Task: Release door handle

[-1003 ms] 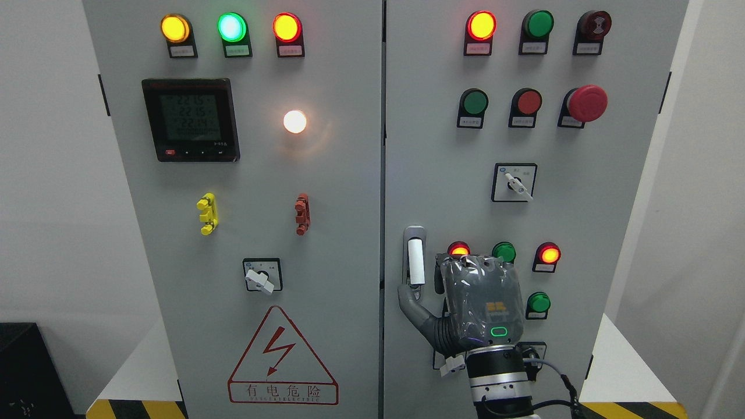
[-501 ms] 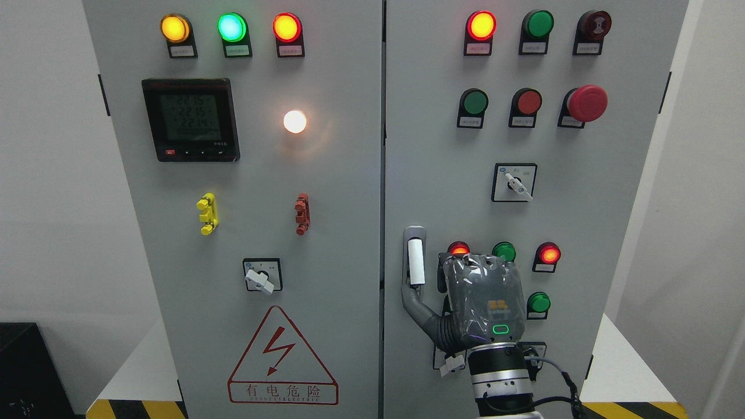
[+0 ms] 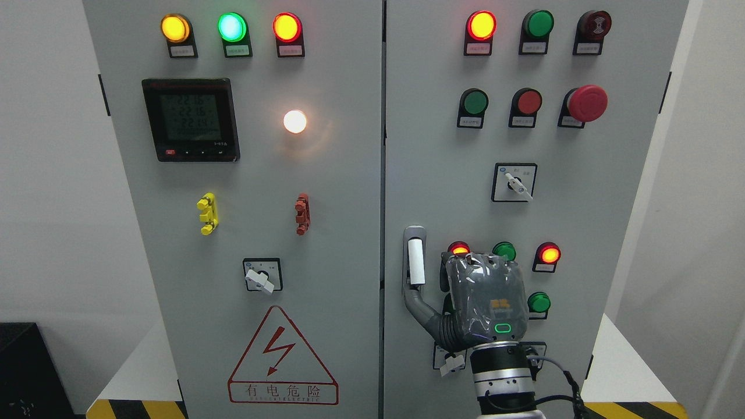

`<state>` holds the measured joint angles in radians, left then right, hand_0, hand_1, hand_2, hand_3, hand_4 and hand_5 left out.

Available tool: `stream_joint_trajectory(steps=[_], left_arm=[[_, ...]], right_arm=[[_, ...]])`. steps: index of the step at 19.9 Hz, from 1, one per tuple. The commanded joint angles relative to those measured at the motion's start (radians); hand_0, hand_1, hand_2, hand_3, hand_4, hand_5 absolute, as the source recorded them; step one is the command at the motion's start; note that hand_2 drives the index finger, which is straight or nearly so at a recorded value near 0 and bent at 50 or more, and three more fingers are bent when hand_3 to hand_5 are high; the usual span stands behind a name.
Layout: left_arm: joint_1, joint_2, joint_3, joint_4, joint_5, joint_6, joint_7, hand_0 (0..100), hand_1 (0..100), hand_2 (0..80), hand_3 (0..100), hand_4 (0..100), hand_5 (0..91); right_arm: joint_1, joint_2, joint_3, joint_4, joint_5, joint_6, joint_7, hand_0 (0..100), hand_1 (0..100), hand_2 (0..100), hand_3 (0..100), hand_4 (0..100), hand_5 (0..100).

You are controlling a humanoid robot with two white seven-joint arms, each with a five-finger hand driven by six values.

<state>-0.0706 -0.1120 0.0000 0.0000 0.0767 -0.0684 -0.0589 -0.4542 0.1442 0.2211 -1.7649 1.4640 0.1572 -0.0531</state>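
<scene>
Grey two-door electrical cabinet [image 3: 349, 192] fills the frame; the door handle [image 3: 415, 256], a white vertical grip in a metal recess, sits at lower centre, on the left edge of the right-hand door. The right hand [image 3: 486, 299], wrapped in clear film, rises from the bottom edge right of centre; its back faces the camera, just right of the handle and in front of a row of lamps. The thumb [image 3: 420, 308] extends up and left, its tip just under the handle's lower end; contact there cannot be told; the other fingers are hidden behind the palm, so whether they curl or spread cannot be told; the white grip itself stands free of any grasp. Left door, upper left: a digital meter [image 3: 191, 119], three lit lamps above it, a white lamp [image 3: 294, 121] beside it; lower down, a rotary switch [image 3: 262, 275] and a red warning triangle [image 3: 282, 358]. Right door, upper right: a red mushroom button [image 3: 586, 103].
</scene>
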Motion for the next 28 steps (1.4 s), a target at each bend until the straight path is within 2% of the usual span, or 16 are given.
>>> stream_joint_trajectory(steps=[1, 18, 28], left_arm=[[0.000, 0.000, -0.020, -0.017, 0.000, -0.001, 0.001, 0, 0, 2.5, 9, 1, 0.0], [0.000, 0.000, -0.020, -0.015, 0.000, -0.001, 0.001, 0, 0, 2.4, 9, 1, 0.0], [0.000, 0.000, -0.020, -0.015, 0.000, -0.001, -0.001, 0, 0, 2.4, 8, 1, 0.0]], right_arm=[[0.000, 0.001, -0.003, -0.001, -0.011, -0.002, -0.005, 24, 39, 79, 100, 100, 95], [-0.004, 0.000, -0.005, -0.001, -0.011, -0.001, -0.005, 22, 39, 79, 100, 100, 95], [-0.004, 0.001, -0.011, -0.002, -0.011, -0.001, -0.007, 28, 38, 78, 100, 100, 95]])
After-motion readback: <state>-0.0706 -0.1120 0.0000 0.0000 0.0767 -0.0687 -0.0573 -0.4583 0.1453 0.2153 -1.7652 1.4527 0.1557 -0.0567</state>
